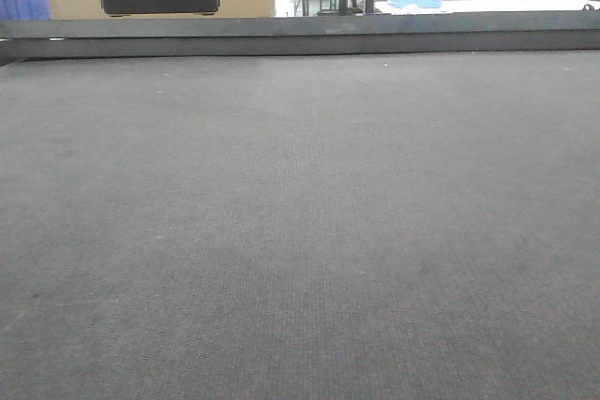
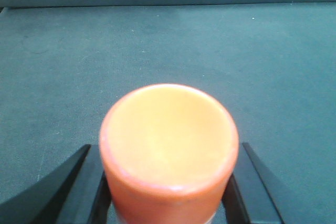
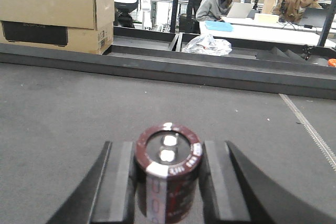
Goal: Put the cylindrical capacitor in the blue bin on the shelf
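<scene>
1. The dark grey surface (image 1: 300, 231) is stretching out wide ahead of both hands, and nothing is lying on it in front of them.
2. A cardboard box (image 3: 52, 9) is sitting far ahead and to the left of the right hand, beyond the raised dark rail (image 3: 210, 72) that is edging the surface.
3. The right hand (image 3: 168, 153) is clamping the cylindrical capacitor (image 3: 167, 171) upright between its two black fingers, grey stripe facing the camera and metal top showing. I cannot tell whether its base is resting on the surface or hanging just above it.
4. The left hand (image 2: 167, 156) is gripping an orange cylinder (image 2: 168, 135), which is filling the gap between its fingers.
5. The shelf and the blue bin are not showing anywhere near either hand, so I am judging that the carry is the step in hand.
6. To do it well, the right hand should be:
   - holding the squeeze steady so the smooth sleeve is not slipping;
   - keeping the capacitor upright;
   - lifting clear of the rail before travelling;
   - letting go only once it is low inside the bin.
   The left hand should be staying out of the path.
</scene>
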